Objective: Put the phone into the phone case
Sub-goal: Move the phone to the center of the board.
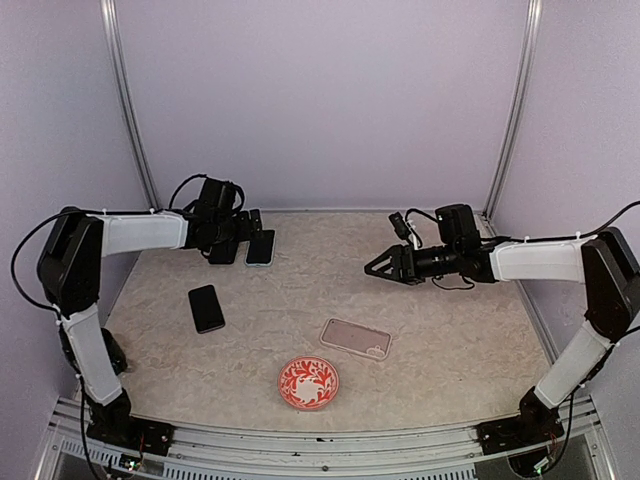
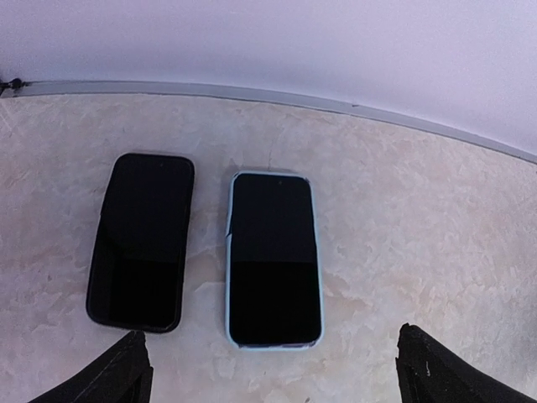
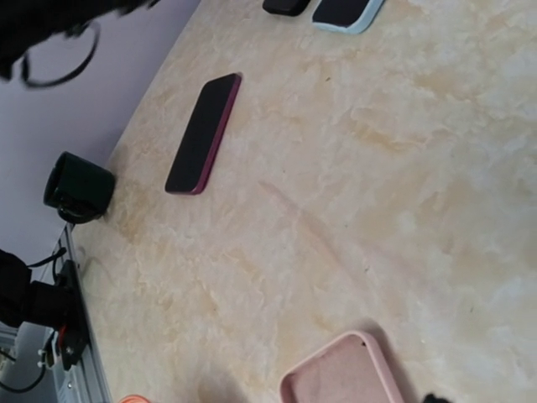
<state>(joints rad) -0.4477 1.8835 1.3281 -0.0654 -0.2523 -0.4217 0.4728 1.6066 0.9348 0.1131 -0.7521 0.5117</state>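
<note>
An empty pink phone case (image 1: 355, 338) lies open side up near the table's middle front; it also shows in the right wrist view (image 3: 344, 374). A dark phone with a maroon edge (image 1: 206, 307) (image 3: 204, 132) lies flat at the left. A black phone (image 2: 141, 242) and a phone in a light blue case (image 2: 274, 259) lie side by side at the back left. My left gripper (image 1: 240, 232) (image 2: 273, 378) is open and empty just above these two. My right gripper (image 1: 378, 266) is open and empty, in the air behind the pink case.
A red patterned plate (image 1: 308, 382) sits at the front, just left of the pink case. The back wall's metal rail (image 2: 252, 96) runs close behind the two back phones. Side walls close the table on the left and right.
</note>
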